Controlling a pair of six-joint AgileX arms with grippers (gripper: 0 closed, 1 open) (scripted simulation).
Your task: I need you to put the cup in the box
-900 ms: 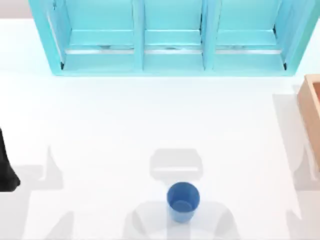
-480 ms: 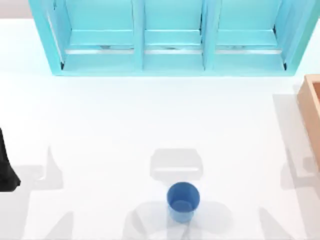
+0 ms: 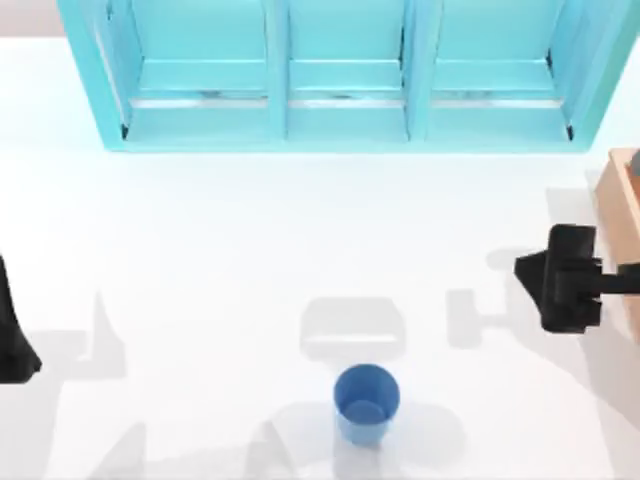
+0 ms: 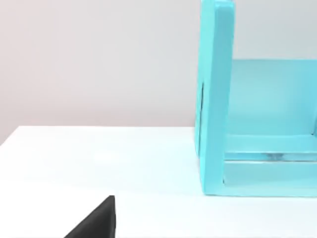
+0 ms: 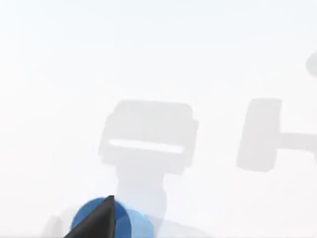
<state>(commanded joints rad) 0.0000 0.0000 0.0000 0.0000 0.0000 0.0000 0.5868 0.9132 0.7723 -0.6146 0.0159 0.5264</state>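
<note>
Standing upright on the white worktop (image 3: 200,250), near its front edge and about midway across: the cup (image 3: 366,402), open end up, nothing seen inside. No writing or label legible on any surface.

At the far right edge, cut off by the frame: the box (image 3: 618,215), tan wall with a darker orange-brown inside; contents not discernible. Well apart from the cup.

Along the back: a turquoise shelf (image 3: 340,75) with three compartments, all bare so far as can be seen.

Hovering above the right side of the worktop, just beside the box and well apart from the cup: the right hand (image 3: 560,278), a dark block in the top view; opening of its fingers impossible to tell, nothing visibly held.

Parked at the left edge: the left hand (image 3: 12,335), partly out of frame; fingers likewise impossible to judge.

From the left wrist: the shelf's end wall and one compartment seen side-on against a plain grey backdrop, plus a black finger tip at the picture's edge.

From the right wrist: the cup (image 5: 126,223) seen from above, partly behind a black finger tip, with grey shadows on the worktop.
</note>
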